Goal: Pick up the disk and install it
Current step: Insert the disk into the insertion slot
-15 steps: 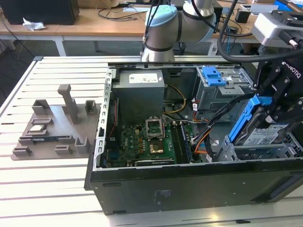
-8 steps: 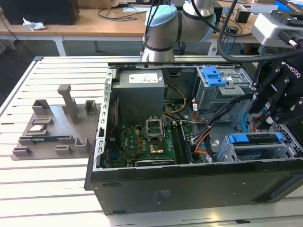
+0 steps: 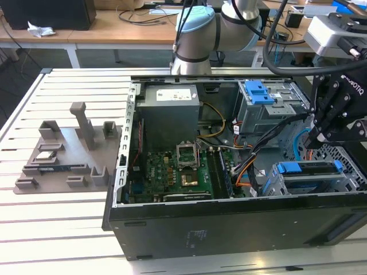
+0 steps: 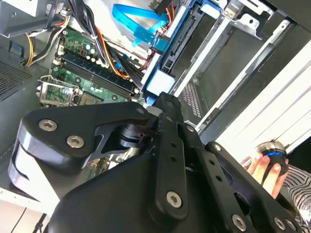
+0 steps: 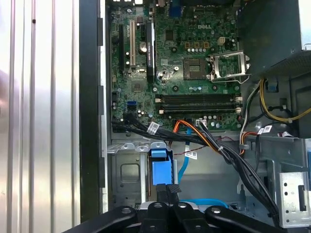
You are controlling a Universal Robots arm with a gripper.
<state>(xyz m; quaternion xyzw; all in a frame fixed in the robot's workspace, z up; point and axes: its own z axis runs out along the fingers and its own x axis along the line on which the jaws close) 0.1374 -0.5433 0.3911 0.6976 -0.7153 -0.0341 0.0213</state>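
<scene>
The disk, in its blue carrier bracket, lies flat in the drive bay at the exterior view's right end of the open computer case. My black gripper hangs just above that bay. In the first wrist view the gripper has its fingers pressed together, tips right at the blue end tab of the disk. In the second wrist view the gripper points at the pale blue end of the disk. Nothing sits between the fingers.
The case holds a green motherboard, a grey power supply box and a blue-handled drive cage. Orange and black cables run beside the bay. A grey parts fixture lies on the slatted table. A person's hand holds a round device.
</scene>
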